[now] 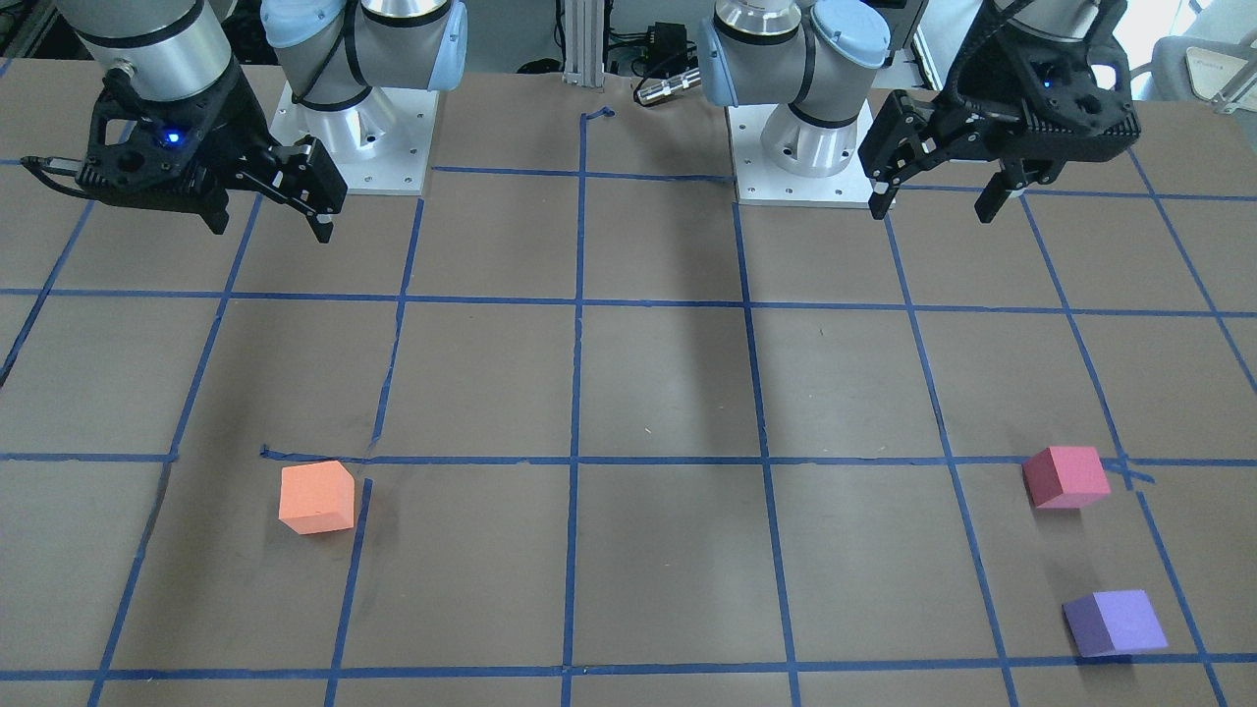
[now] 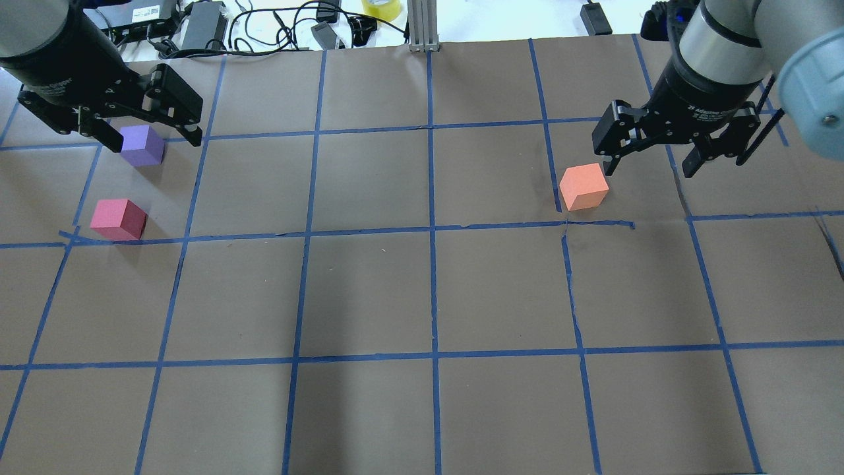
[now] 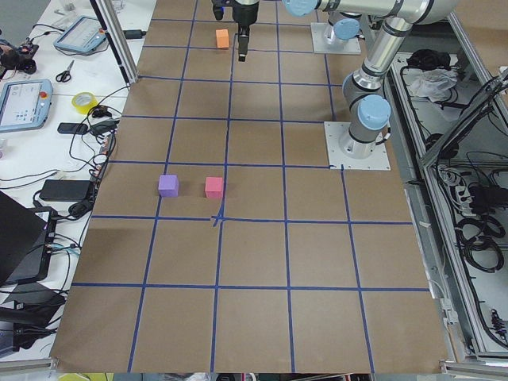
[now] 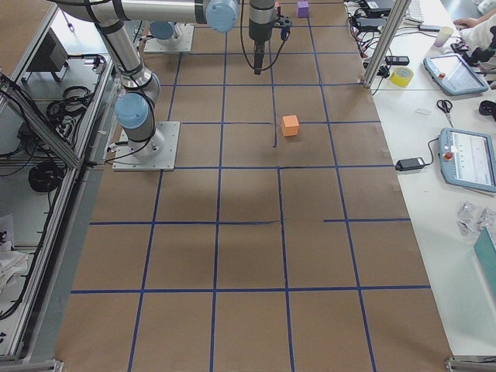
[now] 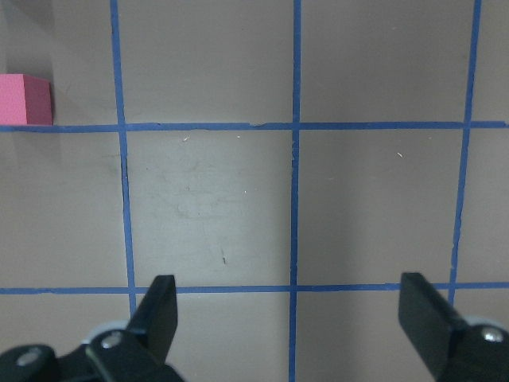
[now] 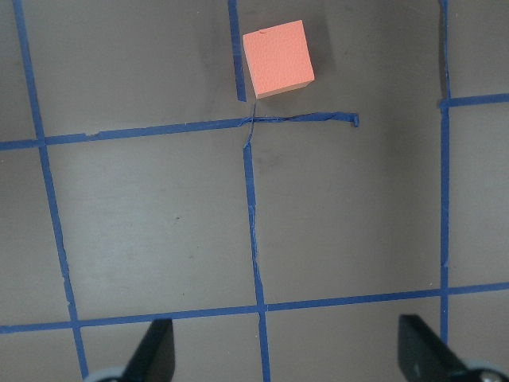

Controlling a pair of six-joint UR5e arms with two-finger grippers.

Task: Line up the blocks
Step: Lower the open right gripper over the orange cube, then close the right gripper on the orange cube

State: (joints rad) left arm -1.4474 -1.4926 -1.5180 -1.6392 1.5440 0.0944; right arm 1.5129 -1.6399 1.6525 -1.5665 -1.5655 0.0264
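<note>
All three blocks rest on the desk (image 1: pixel 668 393), none of them gripped. The red block (image 1: pixel 1065 477) sits on the robot's left half, touching a blue tape line (image 1: pixel 687 460). The purple block (image 1: pixel 1117 623) lies near the red block, on the side away from the robot, with a gap between them. The orange block (image 1: pixel 316 498) lies well apart from the red block, toward the robot's right, by that same tape line. The left pincer (image 1: pixel 933 208) hangs above the desk on the robot's side of the red block, fingers spread and empty. The right pincer (image 1: pixel 270 228) hangs far from the red block, toward the robot's right, fingers likewise spread and empty.
</note>
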